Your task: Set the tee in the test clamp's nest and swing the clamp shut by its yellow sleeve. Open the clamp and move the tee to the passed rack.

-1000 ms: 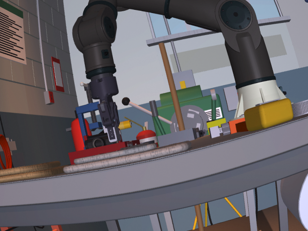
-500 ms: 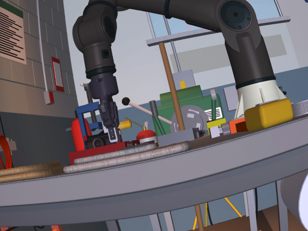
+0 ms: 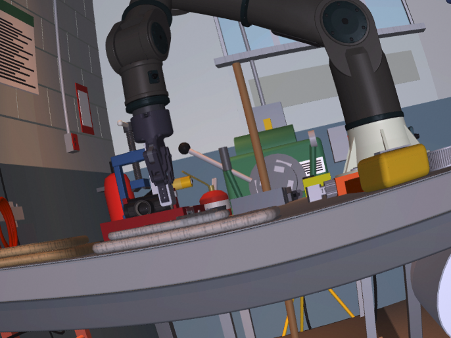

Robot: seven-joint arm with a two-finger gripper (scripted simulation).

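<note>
The dark tee (image 3: 140, 207) lies low on the red clamp base (image 3: 145, 218), partly hidden by the fingers and the base's edge. The tee is held by my closed gripper (image 3: 163, 195), which comes straight down onto it. The clamp's yellow sleeve (image 3: 183, 182) sticks out just right of the gripper on a thin lever, raised. A blue frame (image 3: 122, 171) with a screw stands behind the tee. A red cylinder stands at the frame's left.
A green machine (image 3: 276, 160) with a grey disc stands at the table's middle. A brown pole (image 3: 253, 127) rises in front of it. A red-domed button (image 3: 214, 199) sits right of the clamp. Grey bars (image 3: 189, 227) lie along the table's near edge. A yellow block (image 3: 393, 167) sits by the arm's base.
</note>
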